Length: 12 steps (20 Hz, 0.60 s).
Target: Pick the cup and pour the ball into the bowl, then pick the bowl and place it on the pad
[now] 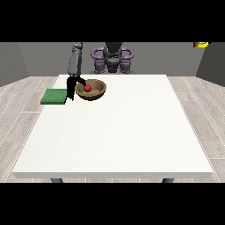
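Ball (87, 88), small and red, is seen lying inside the brown bowl (91, 91), so the pouring step is judged done. The bowl stands on the white table (118, 132) at its far left part, just right of the green pad (54, 96) and not yet on it. A yellow cup is partly in view at the top right edge. The hand at the view's left (71, 88) is placed at the bowl's left rim, between bowl and pad; a finger appears hooked over the rim, though whether the rim is actually gripped cannot be told. The other hand is not seen. Lifting the bowl and setting it on the pad are left.
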Tool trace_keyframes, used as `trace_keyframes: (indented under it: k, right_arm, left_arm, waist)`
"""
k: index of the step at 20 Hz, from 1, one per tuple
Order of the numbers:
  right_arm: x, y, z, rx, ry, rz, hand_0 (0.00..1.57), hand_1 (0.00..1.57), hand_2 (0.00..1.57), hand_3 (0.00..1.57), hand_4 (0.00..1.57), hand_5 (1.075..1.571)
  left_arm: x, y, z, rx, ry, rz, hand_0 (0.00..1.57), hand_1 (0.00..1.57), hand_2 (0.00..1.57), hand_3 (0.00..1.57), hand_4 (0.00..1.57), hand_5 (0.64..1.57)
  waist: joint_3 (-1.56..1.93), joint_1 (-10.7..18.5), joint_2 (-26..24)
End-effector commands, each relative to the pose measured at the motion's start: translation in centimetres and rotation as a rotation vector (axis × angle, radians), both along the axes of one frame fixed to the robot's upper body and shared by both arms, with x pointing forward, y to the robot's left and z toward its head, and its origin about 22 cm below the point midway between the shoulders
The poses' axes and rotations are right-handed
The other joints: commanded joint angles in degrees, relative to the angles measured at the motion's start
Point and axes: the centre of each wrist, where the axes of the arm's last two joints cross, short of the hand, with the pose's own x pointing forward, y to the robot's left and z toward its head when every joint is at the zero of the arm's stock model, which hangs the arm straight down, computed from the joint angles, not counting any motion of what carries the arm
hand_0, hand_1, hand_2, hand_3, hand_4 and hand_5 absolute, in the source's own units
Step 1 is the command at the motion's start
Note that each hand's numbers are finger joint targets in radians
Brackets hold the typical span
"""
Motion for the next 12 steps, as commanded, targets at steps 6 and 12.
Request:
trace_keyframes:
  k: [6,12]
  right_arm:
    - [-1.2,-1.2,-1.9,-0.009,0.202,-0.182,0.88,0.88,0.58,0.00,0.61,1.514]
    - [-3.2,-4.7,-1.6,-0.228,0.286,-0.246,1.57,1.57,1.57,1.57,0.90,1.495]
  left_arm:
    - [-1.2,1.9,1.4,0.007,-0.038,-0.025,0.00,0.00,0.00,0.00,1.02,1.535]
    - [-1.3,2.0,2.9,-0.020,-0.075,-0.028,0.00,0.00,0.00,0.00,1.07,1.523]
  waist:
    - [1.34,2.17,4.85]
    - [1.18,2.65,5.40]
